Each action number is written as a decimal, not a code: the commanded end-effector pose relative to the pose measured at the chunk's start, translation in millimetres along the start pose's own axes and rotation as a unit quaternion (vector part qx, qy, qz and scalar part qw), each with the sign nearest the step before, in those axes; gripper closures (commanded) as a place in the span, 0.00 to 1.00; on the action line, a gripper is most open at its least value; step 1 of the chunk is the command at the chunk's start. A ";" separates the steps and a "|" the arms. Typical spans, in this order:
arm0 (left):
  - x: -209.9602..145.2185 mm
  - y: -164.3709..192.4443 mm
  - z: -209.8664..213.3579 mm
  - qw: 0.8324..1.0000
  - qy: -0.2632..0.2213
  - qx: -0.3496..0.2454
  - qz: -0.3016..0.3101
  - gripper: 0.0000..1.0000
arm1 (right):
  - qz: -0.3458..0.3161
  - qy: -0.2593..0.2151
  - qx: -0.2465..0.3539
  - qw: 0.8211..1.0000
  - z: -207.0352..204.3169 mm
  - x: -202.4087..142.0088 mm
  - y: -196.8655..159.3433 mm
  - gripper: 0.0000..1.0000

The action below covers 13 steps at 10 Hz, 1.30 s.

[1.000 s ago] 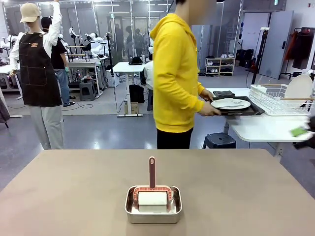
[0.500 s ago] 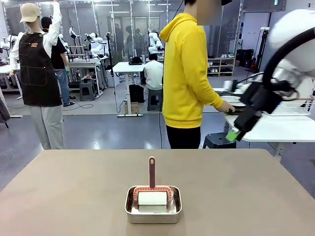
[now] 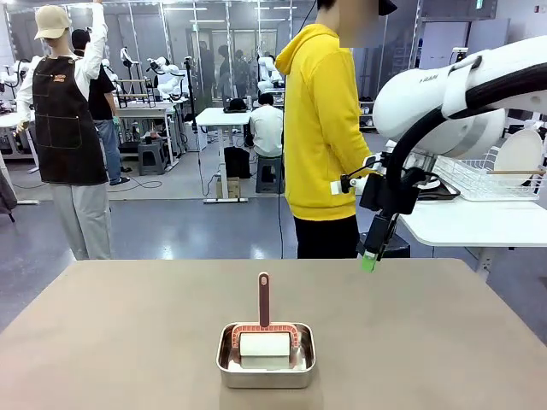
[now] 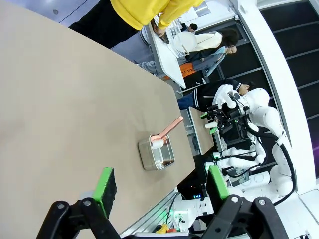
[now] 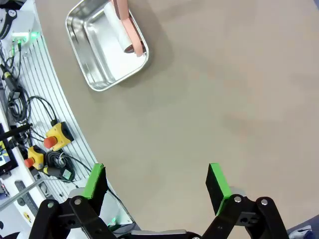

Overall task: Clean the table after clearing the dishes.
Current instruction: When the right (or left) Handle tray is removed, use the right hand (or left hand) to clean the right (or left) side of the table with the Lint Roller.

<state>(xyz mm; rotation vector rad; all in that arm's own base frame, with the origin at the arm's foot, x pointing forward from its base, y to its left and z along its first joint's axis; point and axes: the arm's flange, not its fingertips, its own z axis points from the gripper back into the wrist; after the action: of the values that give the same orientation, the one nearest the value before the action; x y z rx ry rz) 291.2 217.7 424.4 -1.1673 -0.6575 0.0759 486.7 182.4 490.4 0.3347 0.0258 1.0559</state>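
Note:
The beige table (image 3: pixel 128 342) carries a steel pan (image 3: pixel 266 354) near its front middle. Of the dishes, I see a dark tray (image 3: pixel 443 191) with a white plate on the white side table, mostly hidden behind my right arm. My right gripper (image 3: pixel 372 256) hangs fingers-down above the table's far right part, and in its wrist view the right gripper (image 5: pixel 155 181) is open and empty over bare table (image 5: pixel 224 89), with the pan (image 5: pixel 107 42) off to one side. My left gripper (image 4: pixel 162 184) is open and empty, high above the table (image 4: pixel 60 99) and pan (image 4: pixel 157 154).
A white roller with a pink handle (image 3: pixel 264 299) stands in the pan. A person in a yellow hoodie (image 3: pixel 325 128) stands at the far side, turned toward the white side table (image 3: pixel 461 224), which holds a wire rack (image 3: pixel 487 175). Cables and emergency buttons (image 5: pixel 50 144) lie beyond the table's edge.
My right arm has swung in from the right edge to above the table's far right part. The person is still turned toward the side table with the tray and plate.

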 end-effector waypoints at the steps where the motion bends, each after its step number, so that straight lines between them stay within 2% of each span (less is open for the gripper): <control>1: -0.6 -3.6 0.8 1.000 -0.007 -0.010 -0.002 0.07 | -0.005 -0.017 -0.002 1.000 12.1 -9.2 14.1 0.00; 7: -0.6 -3.6 0.8 1.000 -0.007 -0.010 -0.002 0.07 | 0.000 -0.011 -0.008 1.000 16.5 -5.1 9.8 0.00; 8: -0.6 -3.6 0.8 1.000 -0.007 -0.010 -0.002 0.07 | 0.077 0.011 -0.008 0.997 8.2 26.9 14.4 0.00; 9: -0.6 -3.6 0.8 1.000 -0.007 -0.010 -0.002 0.07 | 0.118 0.039 -0.009 0.992 1.1 56.5 16.9 0.00; 11: -0.6 -3.6 0.8 1.000 -0.007 -0.010 -0.002 0.07 | 0.158 0.078 -0.007 0.984 -18.3 101.6 22.7 0.00; 13: -0.6 -3.6 0.8 1.000 -0.007 -0.010 -0.002 0.07 | 0.193 0.081 -0.003 0.978 -41.7 136.7 31.0 0.00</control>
<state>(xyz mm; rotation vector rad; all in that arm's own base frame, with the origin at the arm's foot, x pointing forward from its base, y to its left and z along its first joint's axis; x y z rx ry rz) 291.4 217.4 424.5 -1.1675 -0.6570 0.0751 507.8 317.7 473.5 0.2713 0.0966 1.4271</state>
